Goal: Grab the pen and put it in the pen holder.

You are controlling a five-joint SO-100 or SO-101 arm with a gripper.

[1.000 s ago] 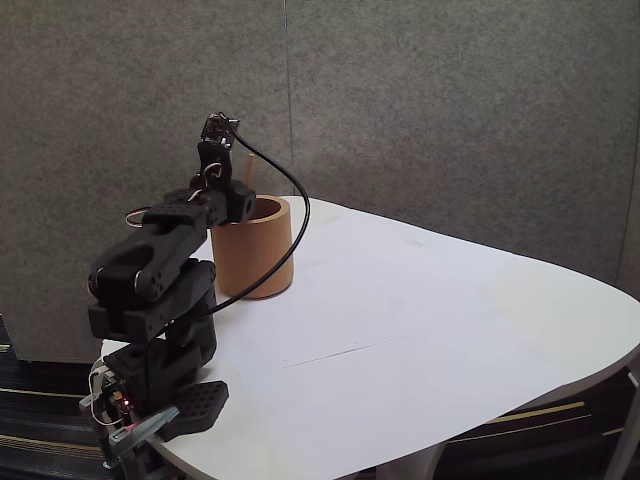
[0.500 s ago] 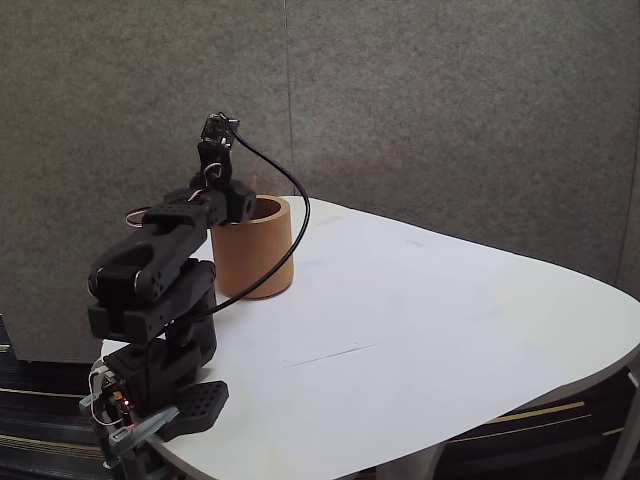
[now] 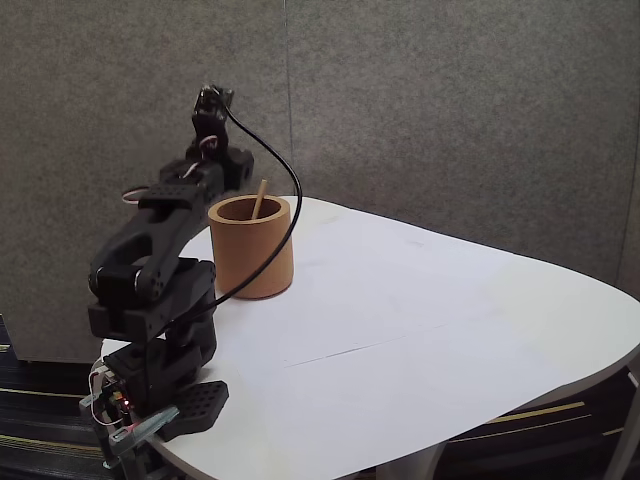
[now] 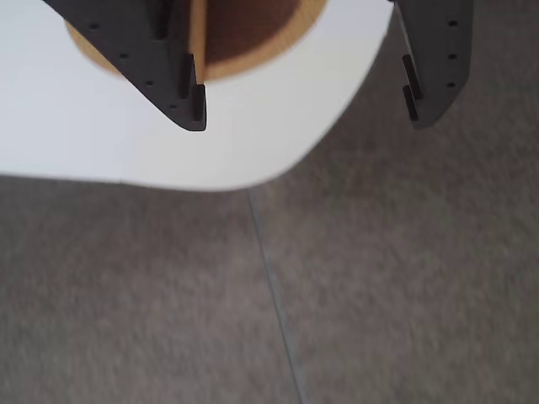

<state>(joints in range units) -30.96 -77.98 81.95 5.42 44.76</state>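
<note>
The brown pen holder [image 3: 250,250] stands upright at the table's far left corner in the fixed view. The tan pen [image 3: 259,199] leans inside it, its top poking above the rim. My black arm [image 3: 170,215] reaches up beside and behind the cup. In the wrist view my gripper [image 4: 308,118] is open and holds nothing, its left finger [image 4: 173,80] over the pen holder's rim [image 4: 313,15]. A tan strip that looks like the pen [image 4: 197,34] shows beside that finger.
The white table [image 3: 420,320] has a rounded edge [image 4: 278,164] with dark floor [image 4: 337,295] below. A black cable [image 3: 290,190] arcs from the wrist over the cup toward the arm's base [image 3: 160,400]. A grey wall stands close behind.
The pen, held above the cup a second ago, now rests inside it. The gripper has let go and the arm has drawn up and back to the left.
</note>
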